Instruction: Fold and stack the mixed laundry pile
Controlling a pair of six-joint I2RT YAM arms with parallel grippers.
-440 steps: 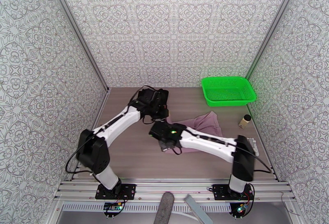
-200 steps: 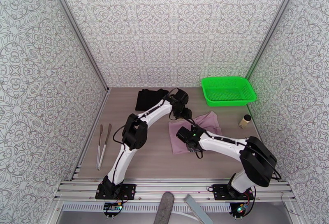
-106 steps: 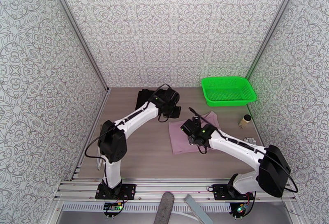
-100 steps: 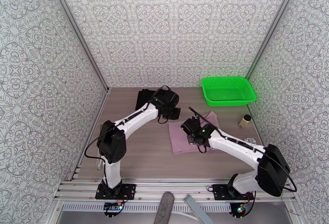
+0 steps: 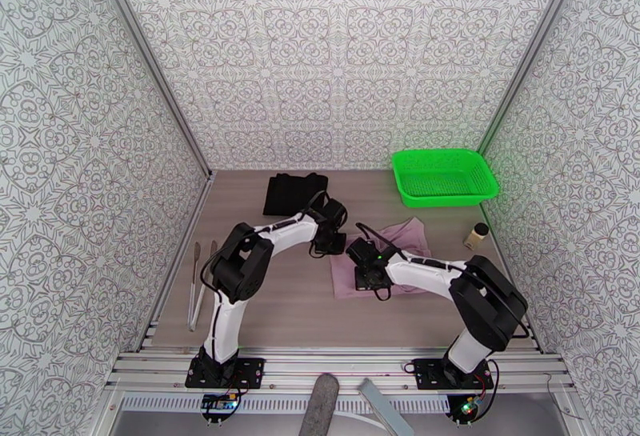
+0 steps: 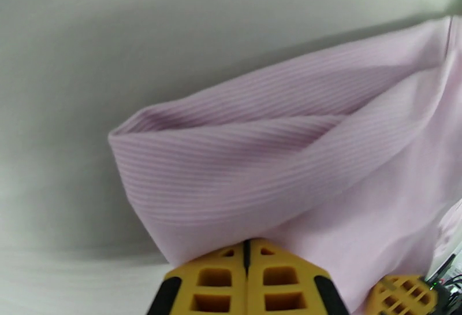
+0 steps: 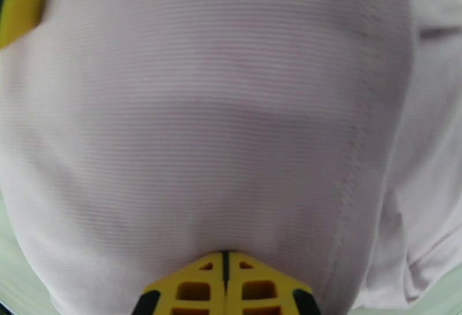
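Both arms are sitting tighter than half a second ago. The left arm (image 5: 264, 234) is folding back from the far side, and the right arm (image 5: 424, 270) is drawing in toward the left, so their wrists are now nearly meeting over the counter (image 5: 264, 318).

I am looking at the shirt (image 5: 406, 234) lying right of centre. Its long axis is running from the near left up toward the basket (image 5: 444, 176) at the far right. Almost all of its cloth is lying to the right of both pincers.

The black garment (image 5: 292, 193) is resting flat at the back of the counter, apart from the shirt and nearer the left arm.

The left pincer (image 5: 329, 244) is working at the shirt's far-left corner. In its wrist view the fingers are pressing together with a doubled edge of pink cloth coming straight off their tips, so I am reading it as clamped on the shirt. The right pincer (image 5: 368, 276) is sitting just beside it, a little nearer me and further into the cloth. Its fingers are likewise together under a taut pink sheet, which I am judging as a grip on the shirt.

I am expecting any fold to carry this left edge rightward, across the long axis.
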